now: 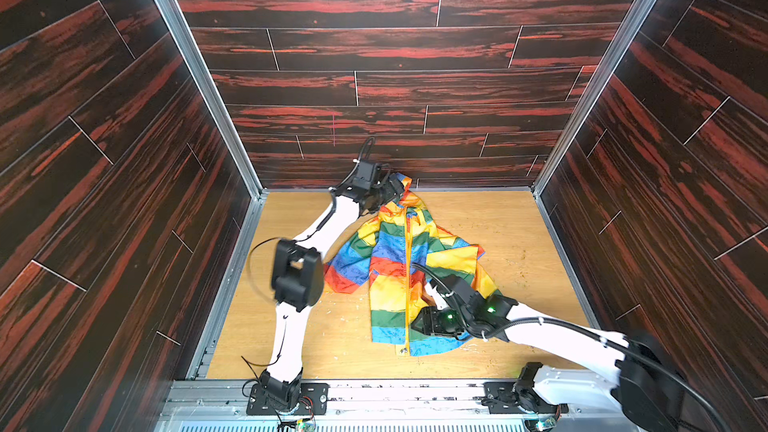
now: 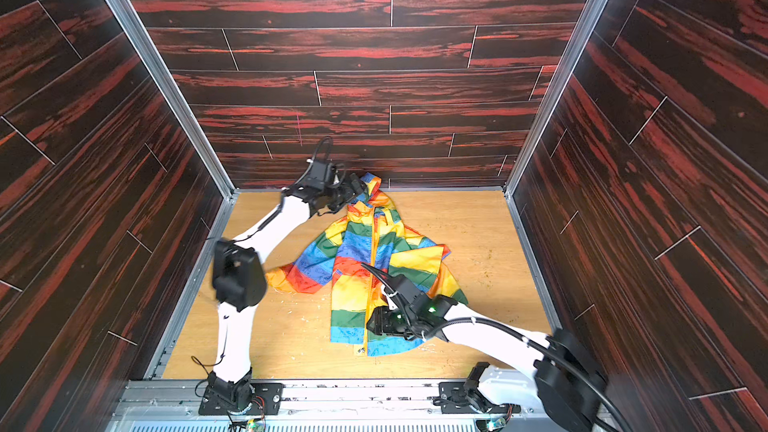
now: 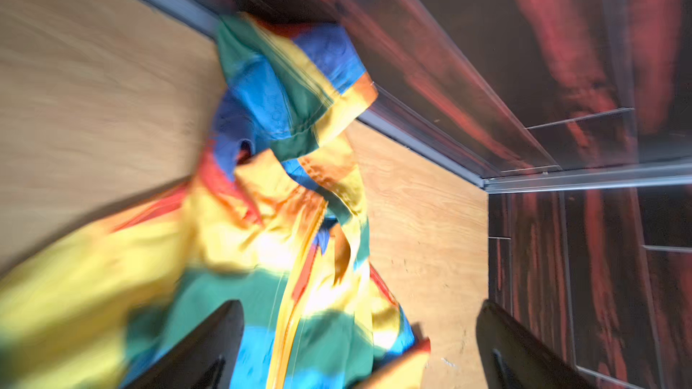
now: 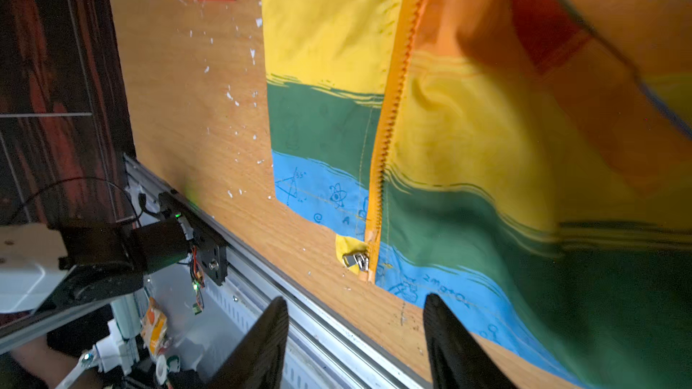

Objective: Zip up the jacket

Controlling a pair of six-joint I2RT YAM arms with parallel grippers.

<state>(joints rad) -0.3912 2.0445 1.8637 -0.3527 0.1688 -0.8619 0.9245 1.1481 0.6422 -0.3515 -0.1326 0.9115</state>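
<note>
Jacket [image 1: 390, 251] lies front up on the table [image 1: 511, 226], with its hood [image 1: 405, 187] against the middle of the far edge and its hem toward the near edge. One sleeve [image 1: 345, 270] spreads toward the left edge. The other side is folded over itself, and in both top views the right arm [image 1: 561, 334] covers its lower part, so that cuff cannot be made out.

A yellow zipper [image 4: 389, 117] runs from hood to hem. In the right wrist view only one row of teeth shows clearly, and I cannot tell whether the two sides are joined. A metal slider [image 4: 355, 259] sits at the hem end.

The left gripper [image 3: 359, 308] hovers beside the hood with its fingers spread wide and nothing between them. Only the finger ends come into the left wrist view, which is blurred, so no print on the hood can be read. The right gripper [image 4: 355, 298] hangs over the jacket's lower front beside the zipper, just above the hem, jaws partly apart and empty.

The blue hem stripe carries pen-style drawings: a triangle marked "35°", an atom, a letter "A", and a formula that seems to read "2Mg+O2". White flecks [image 4: 230, 97] lie scattered on the table beside the hem
</note>
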